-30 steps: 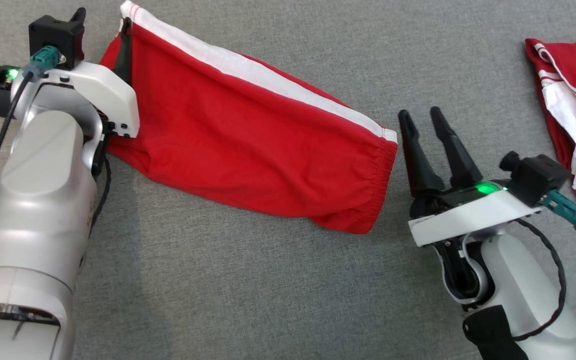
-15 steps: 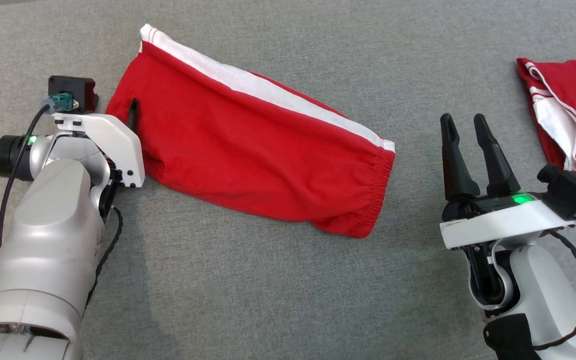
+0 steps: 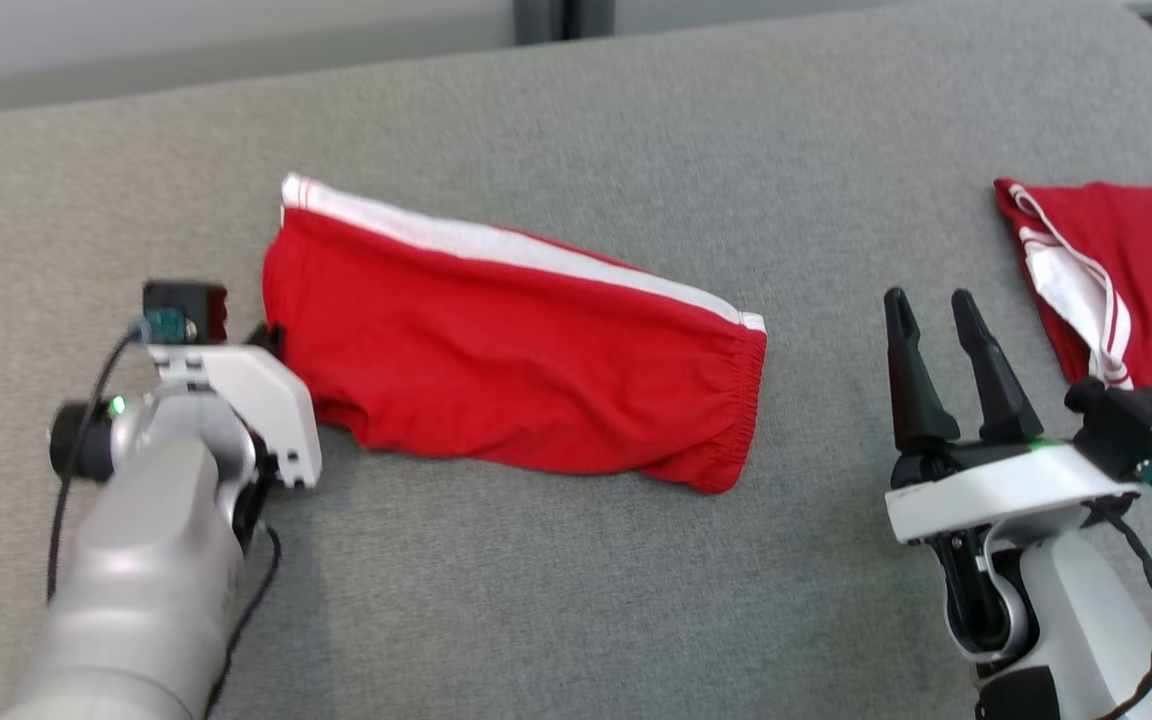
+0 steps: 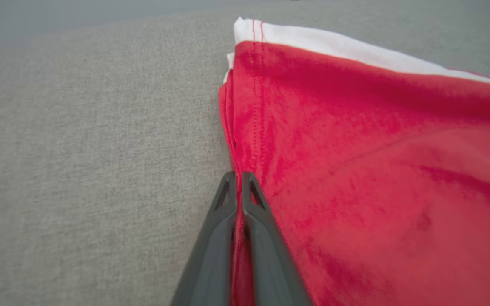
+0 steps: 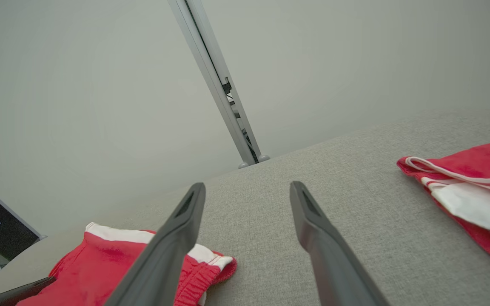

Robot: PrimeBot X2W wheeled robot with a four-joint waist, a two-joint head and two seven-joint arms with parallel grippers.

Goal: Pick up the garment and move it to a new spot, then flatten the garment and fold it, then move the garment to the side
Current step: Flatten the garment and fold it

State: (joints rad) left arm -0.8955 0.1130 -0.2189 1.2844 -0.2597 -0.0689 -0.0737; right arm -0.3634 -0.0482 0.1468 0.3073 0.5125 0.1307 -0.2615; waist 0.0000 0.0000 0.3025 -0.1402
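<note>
The left gripper (image 4: 239,174) was clenched on the hem edge of the garment (image 4: 377,170), its two dark fingers (image 4: 211,255) pressed together with a strip of red cloth showing between them. In the head view, this gripper (image 3: 271,340) met the garment (image 3: 516,370) at its left end, low against the table (image 3: 536,600). The garment, red with a white stripe (image 3: 496,245) along its far edge, lay stretched across the grey-covered table, its gathered end (image 3: 741,410) pointing toward the robot's right. The right gripper (image 3: 928,300) stood well apart from that gathered end, jaws spread and holding nothing; in its wrist view, the gripper (image 5: 247,187) framed bare table between its fingers. A second red garment (image 3: 1136,260), with white trim, lay bunched near the table's right edge, beyond the right gripper. A pale wall (image 5: 100,85) and a slim metal post (image 5: 223,89) rose behind the table.
</note>
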